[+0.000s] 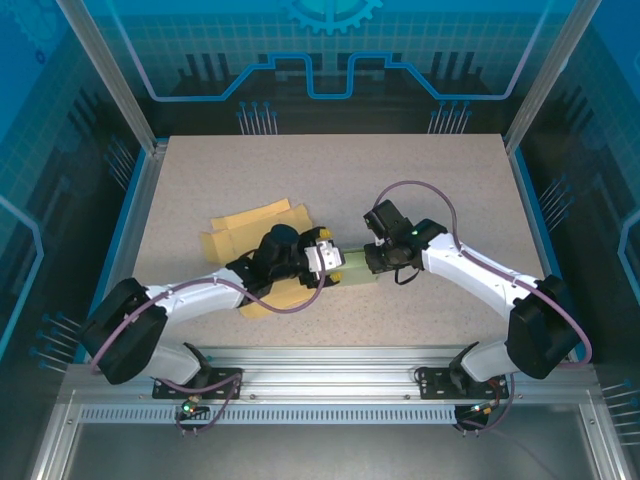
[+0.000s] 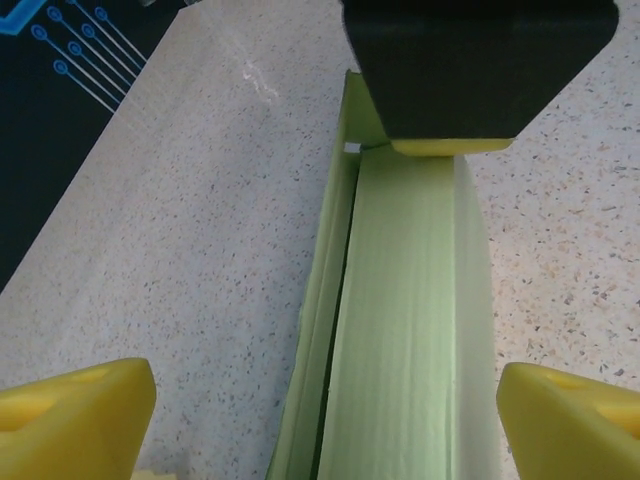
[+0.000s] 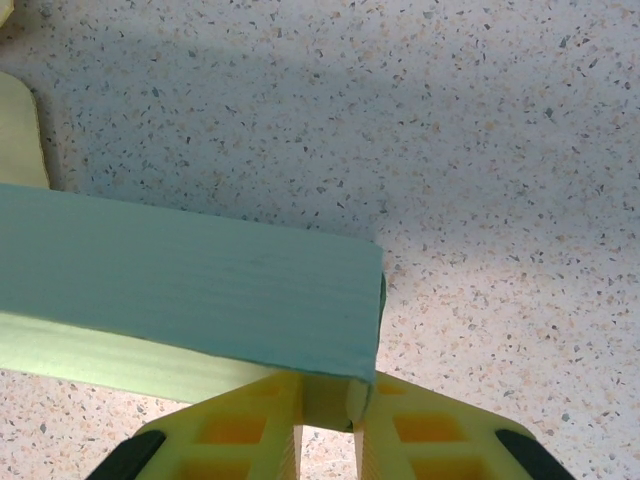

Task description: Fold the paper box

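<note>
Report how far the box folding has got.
Done: the green box already has the shape of a long, flat sleeve. In hand: the right gripper pinches one end of it, while the left gripper straddles the other end, jaws open and not gripping. Left: its side flap edges look loose in the left wrist view, and the yellow blank lies flat, unfolded.

A speckled table (image 1: pixel 450 200) stands within blue patterned walls (image 1: pixel 330 60); flat tan cardboard (image 1: pixel 250 222) lies left of its centre.
</note>
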Controlling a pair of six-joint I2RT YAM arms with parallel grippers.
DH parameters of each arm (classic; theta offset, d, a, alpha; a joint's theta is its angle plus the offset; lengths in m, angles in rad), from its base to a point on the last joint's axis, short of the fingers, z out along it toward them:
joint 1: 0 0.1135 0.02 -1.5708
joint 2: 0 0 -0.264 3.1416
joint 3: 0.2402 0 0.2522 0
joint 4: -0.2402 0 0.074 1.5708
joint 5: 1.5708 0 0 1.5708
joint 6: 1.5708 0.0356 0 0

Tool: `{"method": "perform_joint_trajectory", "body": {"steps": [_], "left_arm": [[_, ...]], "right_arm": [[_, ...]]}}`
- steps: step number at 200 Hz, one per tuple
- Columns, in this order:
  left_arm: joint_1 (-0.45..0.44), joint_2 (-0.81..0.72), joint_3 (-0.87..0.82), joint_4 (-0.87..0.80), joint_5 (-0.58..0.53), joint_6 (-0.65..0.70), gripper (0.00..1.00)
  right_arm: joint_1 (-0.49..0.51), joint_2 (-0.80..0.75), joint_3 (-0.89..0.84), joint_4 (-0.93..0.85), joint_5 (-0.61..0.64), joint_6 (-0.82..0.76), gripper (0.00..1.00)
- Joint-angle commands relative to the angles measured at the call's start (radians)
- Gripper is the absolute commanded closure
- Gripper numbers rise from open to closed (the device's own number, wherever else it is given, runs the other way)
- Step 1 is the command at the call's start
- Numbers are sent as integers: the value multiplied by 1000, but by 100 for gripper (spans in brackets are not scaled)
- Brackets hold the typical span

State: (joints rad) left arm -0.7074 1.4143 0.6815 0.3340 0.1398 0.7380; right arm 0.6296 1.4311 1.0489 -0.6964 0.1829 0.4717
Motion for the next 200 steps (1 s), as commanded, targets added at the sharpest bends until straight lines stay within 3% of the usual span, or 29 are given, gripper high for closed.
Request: {"method": "perform_joint_trajectory", "body": {"steps": [1,13,78,99,112,124,143,170,200], "left_arm": [[-14,25,27,-16,19,46,25],[-17,30,30,-30,14,52,32],[-51,42,25,-93,-62,92,34],[-53,59,28,-80,-91,90,53],[-58,68,25,-57,-109,90,55],[-58,76,22,-45,-115,91,66],[-61,87,24,-47,-121,95,69],[-63,106,28,-56,-139,92,74],[-66,126,41,-75,-137,82,75]], "right_arm": [[19,16,-25,-30,-9,8,79],[18,15,-25,-31,-11,8,79],[19,14,-25,-33,-11,11,79],[19,15,-23,-32,-11,9,79],[19,15,-23,-34,-13,10,79],[19,13,-25,-34,-18,13,79],[19,2,-29,-33,-27,16,78],[19,-39,-41,-31,-42,21,74],[16,-115,-43,-29,-64,25,61]]}}
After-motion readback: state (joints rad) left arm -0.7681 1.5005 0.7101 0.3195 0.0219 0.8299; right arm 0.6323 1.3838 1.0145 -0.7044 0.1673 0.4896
